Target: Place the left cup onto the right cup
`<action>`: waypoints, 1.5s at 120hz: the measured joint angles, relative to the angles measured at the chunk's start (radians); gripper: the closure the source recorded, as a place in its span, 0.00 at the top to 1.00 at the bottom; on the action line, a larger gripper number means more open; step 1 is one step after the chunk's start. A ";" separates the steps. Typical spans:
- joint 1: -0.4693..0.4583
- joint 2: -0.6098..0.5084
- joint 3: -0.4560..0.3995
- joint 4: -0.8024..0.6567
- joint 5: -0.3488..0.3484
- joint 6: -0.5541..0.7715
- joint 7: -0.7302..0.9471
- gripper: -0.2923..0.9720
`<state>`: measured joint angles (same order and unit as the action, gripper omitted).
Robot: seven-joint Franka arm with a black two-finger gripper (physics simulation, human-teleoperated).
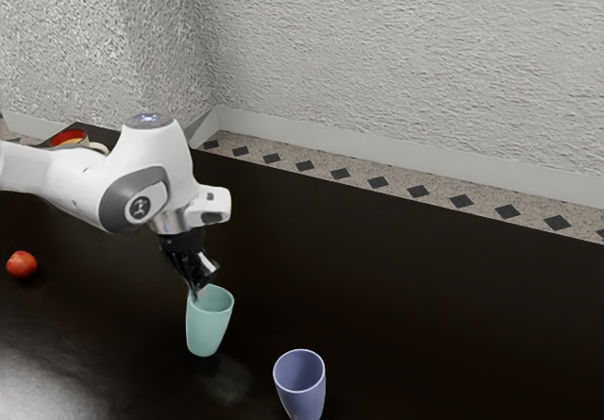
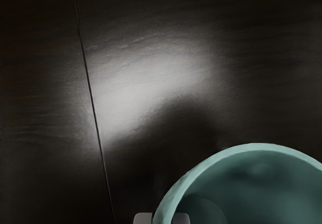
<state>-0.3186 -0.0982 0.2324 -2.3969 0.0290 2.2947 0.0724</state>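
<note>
Exterior view: my gripper [image 1: 199, 286] sits at the left rim of the teal cup [image 1: 209, 324], lower middle of the frame; the jaws are narrow and pinch the cup's wall, one inside, one outside; the purple cup [image 1: 299, 384] stands upright and apart from it, toward the lower right; the teal cup is upright too, though I can't quite tell whether its base is clear of the table [image 1: 425, 278].

Wrist view: the teal rim curves right under my hand; pale pads [image 2: 143, 218] sit either side of its wall; dark table lies beyond.

As I judge it, the grasp is made; lifting, carrying across and setting down onto the purple cup are all left.
</note>
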 joint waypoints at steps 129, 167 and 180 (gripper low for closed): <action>-0.178 -0.053 -0.237 0.298 -0.011 -0.355 -0.141 0.15; -0.187 -0.034 -0.245 0.279 -0.016 -0.338 -0.198 0.15; -0.190 -0.028 -0.247 0.265 -0.022 -0.325 -0.214 0.15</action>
<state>-0.5090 -0.1262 -0.0146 -2.1315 0.0072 1.9698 -0.1414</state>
